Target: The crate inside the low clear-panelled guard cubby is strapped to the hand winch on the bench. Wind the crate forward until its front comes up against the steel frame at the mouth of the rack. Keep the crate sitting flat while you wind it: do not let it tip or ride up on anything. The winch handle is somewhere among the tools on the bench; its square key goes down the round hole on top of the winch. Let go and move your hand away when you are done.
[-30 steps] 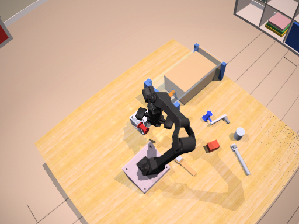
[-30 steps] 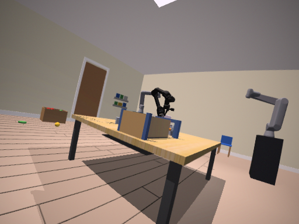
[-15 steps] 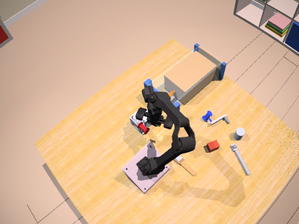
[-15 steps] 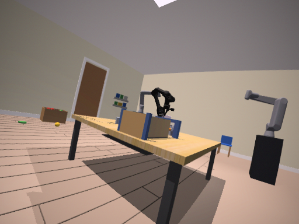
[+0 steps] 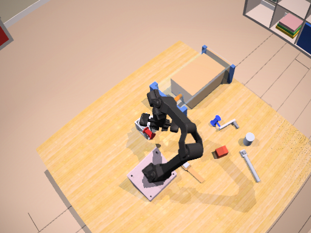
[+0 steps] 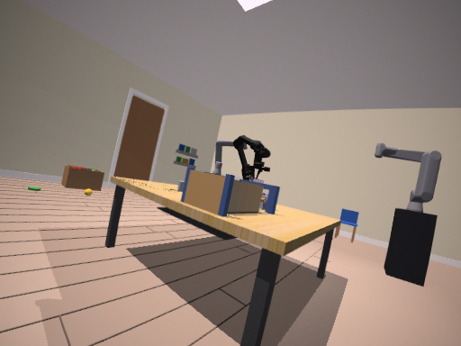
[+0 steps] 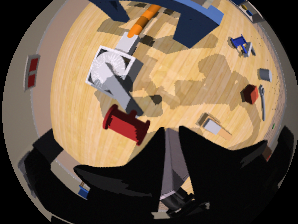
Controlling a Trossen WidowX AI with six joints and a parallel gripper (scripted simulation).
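Observation:
The tan crate [image 5: 197, 73] [image 6: 204, 191] sits flat in the clear-panelled cubby, with a gap between its front and the blue frame [image 5: 155, 84] [image 6: 273, 199] [image 7: 192, 27]. An orange strap [image 5: 178, 97] [image 7: 142, 21] runs through the frame to the white and grey winch [image 5: 140, 126] [image 7: 100, 62]. The grey crank handle [image 7: 122, 95] stands on the winch top, its red knob [image 5: 149, 133] [image 7: 127, 125] pointing away from the cubby. My gripper [image 5: 158, 125] [image 7: 171, 130] is slightly open and empty, above the bench just beside the red knob. Whether the key is fully seated cannot be seen.
A blue-knobbed crank [image 5: 228, 124] [image 7: 241, 45], a grey cylinder [image 5: 249, 139] [image 7: 265, 75], a red block [image 5: 222, 151] [image 7: 250, 94] and a long wrench [image 5: 251, 167] lie away from the winch. A wooden-handled brush [image 5: 195, 174] [image 7: 214, 125] lies near the arm's base plate [image 5: 138, 174].

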